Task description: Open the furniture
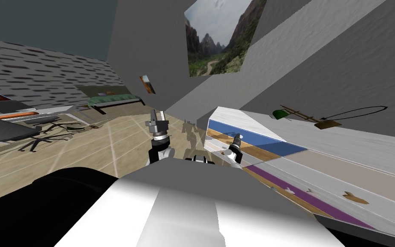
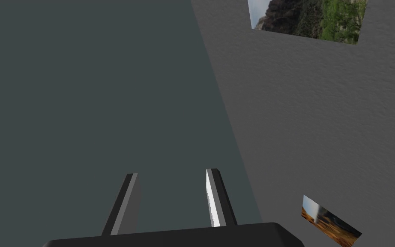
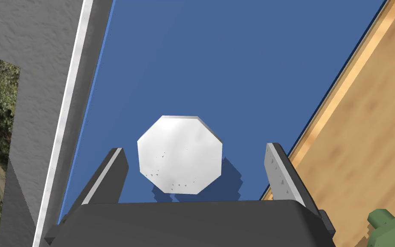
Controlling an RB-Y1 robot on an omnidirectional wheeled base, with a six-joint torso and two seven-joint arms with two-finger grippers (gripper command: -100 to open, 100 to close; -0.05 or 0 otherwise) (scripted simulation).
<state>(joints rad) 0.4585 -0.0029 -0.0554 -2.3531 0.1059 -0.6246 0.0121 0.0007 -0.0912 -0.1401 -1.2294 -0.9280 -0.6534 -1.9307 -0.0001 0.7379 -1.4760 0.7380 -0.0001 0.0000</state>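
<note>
A long white dresser stands on my right, with drawer fronts in blue, wood, beige and purple. My right gripper is at the top blue drawer. In the right wrist view a white octagonal knob on the blue drawer front lies between the open fingers of the right gripper, which stand to either side without touching it. My left gripper is raised in front of my chest, and the left gripper has its fingers open with nothing between them.
A wood-coloured drawer lies below the blue one, with a green knob at its edge. On the dresser top sit a green lamp and a wooden object. An office chair and desk stand left on the tiled floor.
</note>
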